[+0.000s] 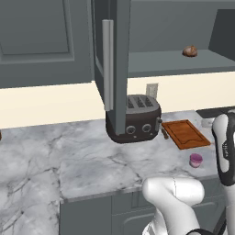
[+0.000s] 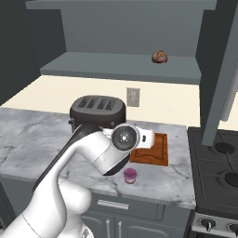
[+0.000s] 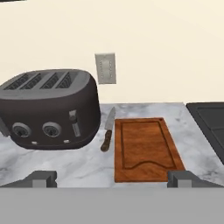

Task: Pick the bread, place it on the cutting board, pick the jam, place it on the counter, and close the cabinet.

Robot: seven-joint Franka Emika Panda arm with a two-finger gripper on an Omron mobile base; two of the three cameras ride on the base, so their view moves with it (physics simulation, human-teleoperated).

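We see the bread [image 1: 190, 51], a mottled brown lump, sitting on the shelf of the open cabinet [image 1: 174, 62]. The reddish-brown board [image 3: 147, 148] lies flat and bare on the marble counter [image 1: 92, 156]. The jam [image 1: 196, 160], a small pink-purple cup, stands upright on the counter near the board's front edge.

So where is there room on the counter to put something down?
The big free patch is the marble counter left of the toaster. The cutting board is bare too. It gets crowded between toaster and board, where a knife lies, and in front of the board, where the jam stands.
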